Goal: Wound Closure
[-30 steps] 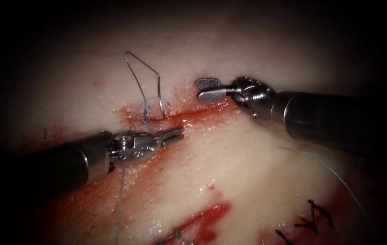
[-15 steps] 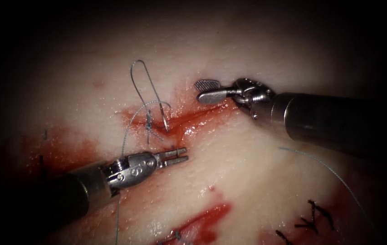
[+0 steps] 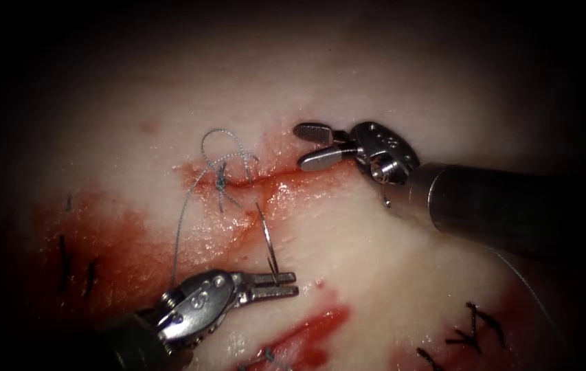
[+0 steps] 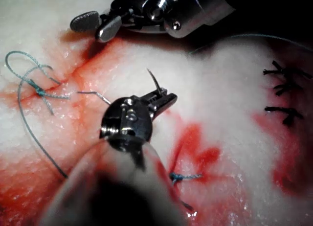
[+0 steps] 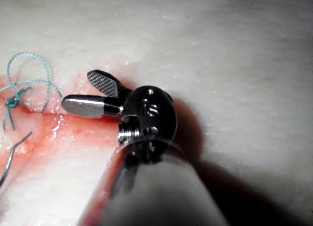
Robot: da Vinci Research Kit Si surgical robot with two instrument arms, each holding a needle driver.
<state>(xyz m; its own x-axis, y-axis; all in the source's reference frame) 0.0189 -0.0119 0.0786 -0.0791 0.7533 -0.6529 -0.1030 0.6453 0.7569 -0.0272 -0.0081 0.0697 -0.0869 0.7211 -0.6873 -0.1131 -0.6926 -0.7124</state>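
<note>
While the tissue (image 3: 402,275) lies pale and wet, red fluid (image 3: 121,247) stains it along the cut (image 3: 293,175) and beside older dark stitches (image 3: 475,330). The left tool (image 3: 286,285) has its jaws closed on the needle (image 3: 265,237) near one end, the curve standing free above the tissue, below the cut. Thread (image 3: 183,227) loops from a knot (image 3: 222,177) at the cut's left end. The right tool (image 3: 310,145) hovers with jaws apart, holding nothing, at the cut's right end.
</note>
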